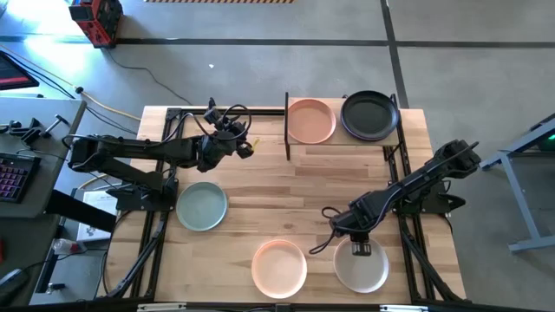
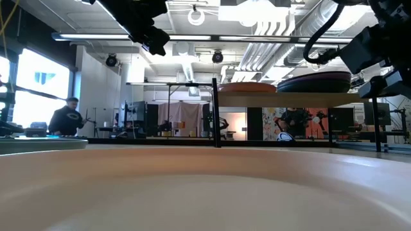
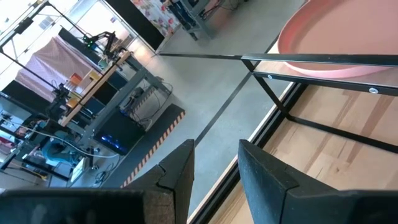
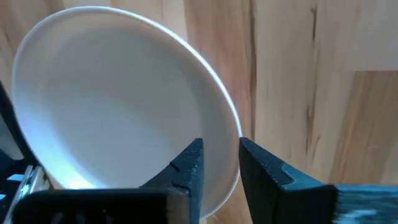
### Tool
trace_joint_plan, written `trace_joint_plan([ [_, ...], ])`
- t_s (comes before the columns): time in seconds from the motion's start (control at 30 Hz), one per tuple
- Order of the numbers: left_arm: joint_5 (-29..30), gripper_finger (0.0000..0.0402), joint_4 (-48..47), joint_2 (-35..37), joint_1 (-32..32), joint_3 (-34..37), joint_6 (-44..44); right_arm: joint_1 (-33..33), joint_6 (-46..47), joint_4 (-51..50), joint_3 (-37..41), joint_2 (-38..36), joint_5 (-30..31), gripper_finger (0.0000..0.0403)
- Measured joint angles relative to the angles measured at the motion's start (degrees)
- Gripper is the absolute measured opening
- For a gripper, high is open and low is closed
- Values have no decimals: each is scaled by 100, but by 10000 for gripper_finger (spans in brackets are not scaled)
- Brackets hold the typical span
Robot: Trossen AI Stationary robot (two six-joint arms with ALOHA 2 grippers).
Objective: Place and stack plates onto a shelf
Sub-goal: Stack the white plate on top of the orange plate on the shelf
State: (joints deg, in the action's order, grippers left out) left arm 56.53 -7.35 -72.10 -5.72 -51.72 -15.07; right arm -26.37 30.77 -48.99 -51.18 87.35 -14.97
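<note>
While the arms stood over the table [image 1: 286,208], we logged five plates or stacks on view from above.

Item one: the shelf [image 1: 342,146], at twelve o'clock on the table. It carried a pink plate [image 1: 310,120] on its left half and a black plate [image 1: 370,113] on its right, side by side. A purplish rim showed under the black one, so we counted a stack there but could not tell how many. In the low view both sat on the raised board.

Item two: a green plate [image 1: 202,206], at nine o'clock, lying flat on the table, untouched.

Item three: a second pink plate [image 1: 279,267], at six o'clock, near the front edge.

Item four: a beige plate [image 1: 362,267], at five o'clock, just beside the second pink one.

Item five: the right gripper [image 1: 361,249], placed over the beige plate's far rim. In the right wrist view we saw its fingers [image 4: 186,168] parted by a narrow gap, with the plate's rim [image 4: 227,155] running into that gap. We could not tell whether the pads pressed the rim or only straddled it.

Item six: the left gripper [image 1: 245,147], held in the air at ten o'clock, just left of the shelf. We saw its fingers [image 3: 177,171] parted, with nothing between them.
</note>
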Motion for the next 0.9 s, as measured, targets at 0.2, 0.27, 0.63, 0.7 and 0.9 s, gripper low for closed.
trace_joint_plan([
  [0.2, -5, 113, 0, 0, 11, 0, 103, 0, -57, 2, 0, 9, 455, 119],
  [0.27, -11, 113, -2, 0, 11, 0, 203, 2, -123, 2, 0, 9, 543, 126],
  [0.63, -11, 113, -7, 0, 11, 0, 292, -31, -249, 370, 221, 237, 452, 129],
  [0.7, -11, 113, -7, 0, 11, -1, 293, -31, -238, 453, 271, 240, 422, 129],
  [0.9, -9, 113, -11, 0, 11, -1, 293, -42, -220, 629, 548, 240, 339, 129],
])
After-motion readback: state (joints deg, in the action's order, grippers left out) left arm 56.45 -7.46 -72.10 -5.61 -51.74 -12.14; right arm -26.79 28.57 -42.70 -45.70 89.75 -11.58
